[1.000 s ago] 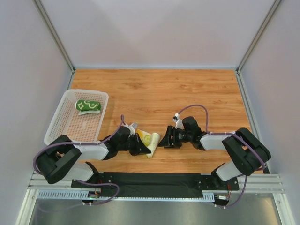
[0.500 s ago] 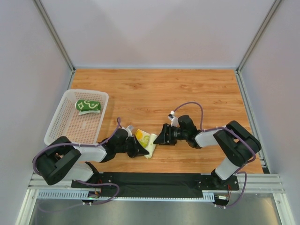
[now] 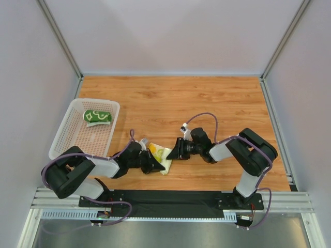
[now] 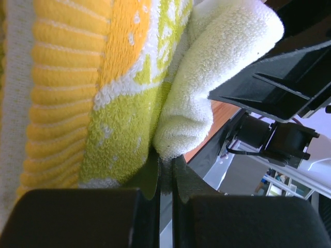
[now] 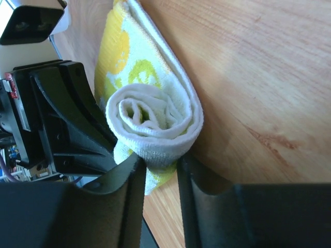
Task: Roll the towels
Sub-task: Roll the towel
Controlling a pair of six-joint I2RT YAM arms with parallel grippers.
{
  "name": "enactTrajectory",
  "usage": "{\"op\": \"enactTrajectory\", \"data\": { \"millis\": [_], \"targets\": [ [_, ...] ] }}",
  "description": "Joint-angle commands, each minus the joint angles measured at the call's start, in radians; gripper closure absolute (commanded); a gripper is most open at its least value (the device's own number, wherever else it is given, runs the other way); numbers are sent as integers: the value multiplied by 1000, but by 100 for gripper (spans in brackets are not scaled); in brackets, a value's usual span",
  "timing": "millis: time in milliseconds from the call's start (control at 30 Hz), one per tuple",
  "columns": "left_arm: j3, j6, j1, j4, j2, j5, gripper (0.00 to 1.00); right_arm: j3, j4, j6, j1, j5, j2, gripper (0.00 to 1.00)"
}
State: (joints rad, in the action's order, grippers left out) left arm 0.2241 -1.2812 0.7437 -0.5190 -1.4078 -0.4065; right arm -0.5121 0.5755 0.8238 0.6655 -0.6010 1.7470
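The yellow and lime-green towel (image 3: 161, 153) lies rolled near the table's front, between both grippers. In the right wrist view its spiral end (image 5: 154, 116) faces the camera, and my right gripper (image 5: 159, 161) is closing on the bottom of that roll, one finger pressing each side. My left gripper (image 4: 165, 160) is shut on the towel's (image 4: 103, 93) edge from the other side, and a fold of pale terry is pinched at the tips. From above, the left gripper (image 3: 154, 165) and right gripper (image 3: 171, 154) almost meet. The dark green towel (image 3: 96, 116) lies rolled in the basket.
The white perforated basket (image 3: 72, 142) stands at the left edge of the wooden table (image 3: 217, 103). Grey walls close in the table on three sides. A black base rail (image 3: 170, 199) runs along the near edge.
My right gripper has slid left to the towel's rolled end and its jaws have narrowed onto it. The left gripper has kept its pinch and hardly moved.
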Motion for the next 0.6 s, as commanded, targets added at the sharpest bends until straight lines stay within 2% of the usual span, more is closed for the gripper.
{"op": "enactTrajectory", "data": {
  "millis": [0, 67, 167, 267, 300, 400, 533, 567],
  "targets": [
    [3, 32, -6, 51, -13, 21, 100, -12, 7, 0, 13, 47, 36, 72],
    [26, 63, -6, 100, 3, 34, 98, -11, -2, 3, 11, 58, 28, 78],
    [59, 98, -6, 209, 41, 64, 91, -28, -67, -11, 13, 69, 13, 87],
    [108, 157, -1, 358, 99, 107, 78, -42, -111, -14, 13, 75, 5, 91],
    [122, 189, 0, 441, 118, 124, 68, -45, -118, -9, 11, 75, 0, 91],
    [190, 229, 29, 639, 191, 231, 53, -52, -155, -3, 13, 84, -15, 92],
    [285, 284, 98, 842, 251, 392, 49, -66, -207, 0, 16, 99, -41, 93],
    [332, 287, 147, 882, 254, 488, 49, -71, -232, -2, 16, 102, -44, 93]
  ]
}}
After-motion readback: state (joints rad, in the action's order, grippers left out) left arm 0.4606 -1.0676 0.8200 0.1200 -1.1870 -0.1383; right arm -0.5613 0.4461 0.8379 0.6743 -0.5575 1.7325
